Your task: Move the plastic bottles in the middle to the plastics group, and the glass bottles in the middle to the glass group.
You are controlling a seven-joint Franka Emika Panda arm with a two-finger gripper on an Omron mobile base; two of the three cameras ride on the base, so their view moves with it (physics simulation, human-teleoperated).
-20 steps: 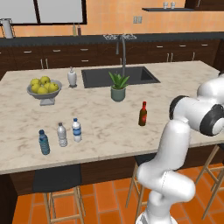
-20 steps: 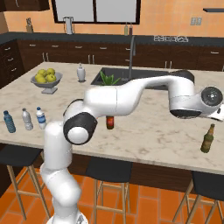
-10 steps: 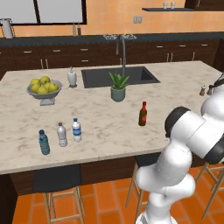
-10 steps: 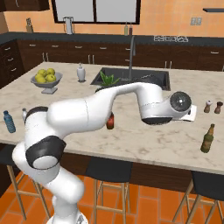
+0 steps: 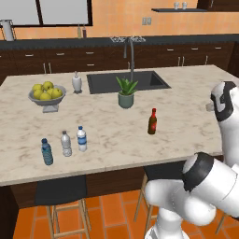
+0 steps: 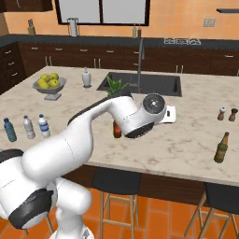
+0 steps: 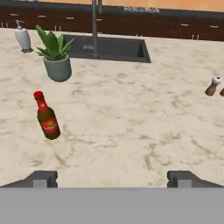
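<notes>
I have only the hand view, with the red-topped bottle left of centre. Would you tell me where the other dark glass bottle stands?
Observer: The olive-brown bottle stands upright near the front edge of the counter, towards its right end. It is nearer that edge than the red-topped bottle.
Operator: Thank you. And where are the plastic bottles?
Observer: Three small plastic bottles stand in a row at the counter's left end, in front of the fruit bowl.

It was a home kitchen: a marble island surface (image 5: 182, 100) carried a sink (image 5: 126, 81) with a faucet (image 5: 130, 51), dark cabinets (image 5: 56, 63) lined the orange wall, and stools (image 6: 116, 186) stood below.
</notes>
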